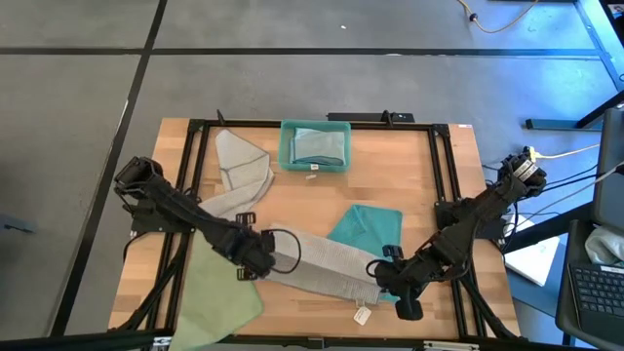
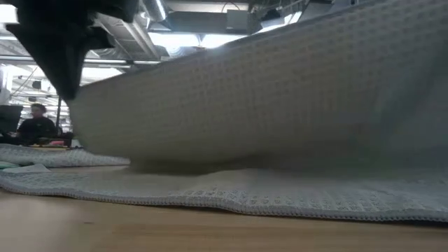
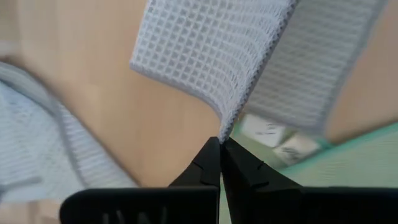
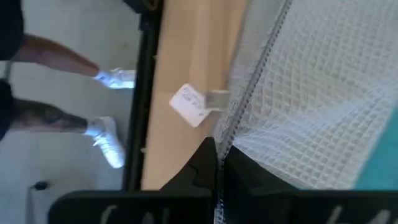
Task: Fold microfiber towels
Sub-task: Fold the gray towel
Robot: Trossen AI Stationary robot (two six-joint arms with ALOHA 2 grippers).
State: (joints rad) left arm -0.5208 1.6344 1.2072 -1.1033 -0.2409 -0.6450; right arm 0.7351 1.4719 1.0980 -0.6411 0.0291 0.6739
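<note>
A light grey waffle-weave towel [image 1: 327,263] stretches between my two grippers near the table's front edge. My left gripper [image 1: 255,261] is shut on its left end and my right gripper [image 1: 390,283] on its right end. In the low view the towel [image 2: 266,105] hangs as a raised sheet, and its lower part [image 2: 231,192] lies on the table. A small white tag [image 1: 363,315] dangles at its near right corner. The left wrist view shows my left gripper [image 3: 221,146] closed, and the right wrist view shows my right gripper [image 4: 219,149] closed. My left gripper pinches the grey towel's hemmed edge [image 3: 229,124] between its two fingertips, coming steeply from above. That end is lifted off the table, and the cloth curves away from the fingers. My right gripper pinches the hemmed edge [image 4: 224,132] between its fingertips, close to the white tag [image 4: 189,104], slanting down from above. This end is raised too, while the towel's lower part rests on the table.
A teal bin [image 1: 285,146] with a folded cloth stands at the far middle. A grey towel [image 1: 239,171] lies far left, a teal towel [image 1: 366,229] under the right end, and a pale green towel [image 1: 219,297] near left. A person's legs [image 4: 62,118] stand beyond the table's edge.
</note>
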